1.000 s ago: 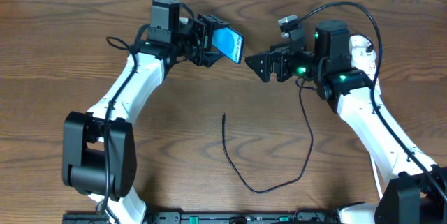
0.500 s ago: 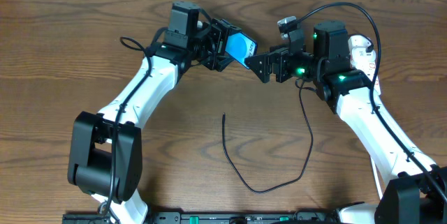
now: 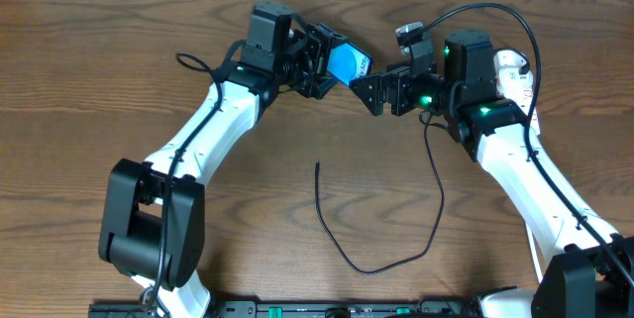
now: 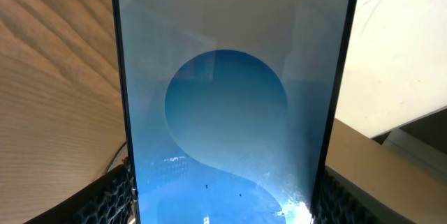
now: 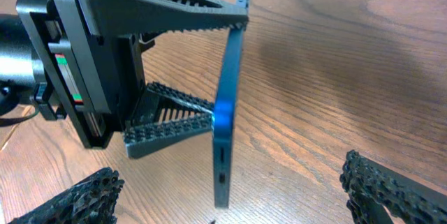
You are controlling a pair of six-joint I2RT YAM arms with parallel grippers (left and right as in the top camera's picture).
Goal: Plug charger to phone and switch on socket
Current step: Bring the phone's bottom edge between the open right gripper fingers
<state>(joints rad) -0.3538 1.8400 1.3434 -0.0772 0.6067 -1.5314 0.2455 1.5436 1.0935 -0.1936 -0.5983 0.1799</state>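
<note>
Brown wood-grain tabletop (image 3: 99, 80), two arms meeting near its far edge. The left gripper (image 3: 319, 60) held the phone (image 3: 347, 62) clear of the wood, its pads (image 4: 105, 199) clamped on the two long edges at the near end of the handset. The phone's long axis ran straight out from that gripper. The end with the camera hole was the far, free end, and the lit blue screen (image 4: 230, 112) faced the left wrist camera.

From overhead the phone slanted down and to the right, and its free end pointed at the right gripper (image 3: 365, 90). That gripper stood just beyond it with its jaws spread wide and nothing between them.

From the right wrist the phone (image 5: 227, 98) appeared edge-on as a thin blue upright blade. It stood ahead of the right fingers (image 5: 84, 196) and between their lines, touching neither.

The charger (image 3: 342, 249) lay slack on the wood on the near side of both grippers, well apart from them. Its free tip (image 3: 317, 164) pointed toward the left gripper, and the cable looped round and rose to just under the right wrist. The socket (image 3: 517, 72) showed only as a white sliver behind the right wrist, mostly hidden, so its long axis could not be told.
</note>
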